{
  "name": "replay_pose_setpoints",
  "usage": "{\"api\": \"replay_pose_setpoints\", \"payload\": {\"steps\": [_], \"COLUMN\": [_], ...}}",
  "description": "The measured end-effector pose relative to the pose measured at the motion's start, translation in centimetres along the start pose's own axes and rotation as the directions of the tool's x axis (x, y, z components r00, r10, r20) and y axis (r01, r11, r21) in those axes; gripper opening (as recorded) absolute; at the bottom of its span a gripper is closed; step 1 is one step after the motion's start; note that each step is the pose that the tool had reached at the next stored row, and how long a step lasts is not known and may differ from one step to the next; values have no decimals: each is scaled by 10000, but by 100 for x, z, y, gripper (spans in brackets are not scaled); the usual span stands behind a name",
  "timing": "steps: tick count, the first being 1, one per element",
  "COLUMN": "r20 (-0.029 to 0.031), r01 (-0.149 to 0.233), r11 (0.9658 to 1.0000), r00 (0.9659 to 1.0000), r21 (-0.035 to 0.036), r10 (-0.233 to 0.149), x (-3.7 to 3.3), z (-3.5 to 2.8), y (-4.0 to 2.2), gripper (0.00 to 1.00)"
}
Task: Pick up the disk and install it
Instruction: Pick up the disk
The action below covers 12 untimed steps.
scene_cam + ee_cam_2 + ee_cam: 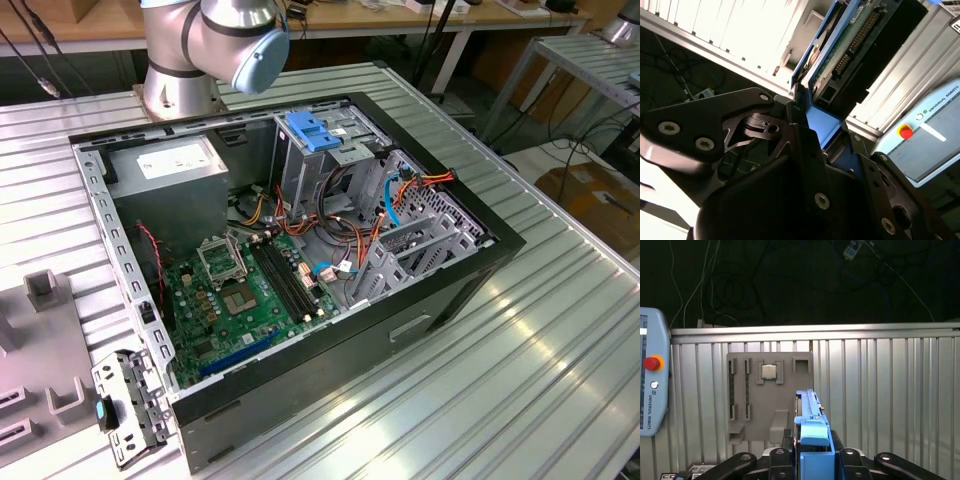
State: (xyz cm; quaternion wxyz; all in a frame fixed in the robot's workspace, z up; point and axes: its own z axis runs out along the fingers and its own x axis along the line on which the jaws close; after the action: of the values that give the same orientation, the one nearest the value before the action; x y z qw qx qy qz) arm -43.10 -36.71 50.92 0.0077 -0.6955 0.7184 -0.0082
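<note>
The gripper (812, 462) is clamping the disk (811, 432), and in the first wrist view the jaws are drawn in tight against both sides of it, with no gap showing. The drive is sitting edge-on between them, with one blue rail facing the camera. In the second wrist view the disk (850, 45) is sticking out past the black fingers (807, 150), showing its green board and connector row.

So the drive is off its rest and hanging in the air over the ribbed table (890, 400). The grey fixture plate (752, 410) and the small processor chip (769, 371) are lying beyond it, and the teach pendant (650, 385) is off to one side. In the exterior view the arm (215, 40) is reaching out of frame behind the open computer case (300, 385).

The risks look real. Much of the drive is projecting beyond the jaws, so a jolt or a hard stop could make it pivot or creep in the grip, and a skewed drive would likely jam. The case isn't looking friendly either. Orange and red cables (330, 225) are looping right beside the drive cage, ready to snag a corner or get pinched. The light-blue bracket (313, 130) is perched on top of that cage, so a drive coming in off-line could knock against it. The motherboard (240, 300) is lying exposed in the case, so a drive dropped over there could land on it.
</note>
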Motion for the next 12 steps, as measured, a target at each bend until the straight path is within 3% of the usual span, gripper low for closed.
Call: {"api": "replay_pose_setpoints", "payload": {"steps": [7,12], "r20": [0,1], "r01": [0,0], "r11": [10000,10000], "r00": [10000,10000], "r21": [0,1], "r10": [0,0], "x": [-3,-7], "z": [2,5], "y": [-91,-204], "gripper": [37,37]}}
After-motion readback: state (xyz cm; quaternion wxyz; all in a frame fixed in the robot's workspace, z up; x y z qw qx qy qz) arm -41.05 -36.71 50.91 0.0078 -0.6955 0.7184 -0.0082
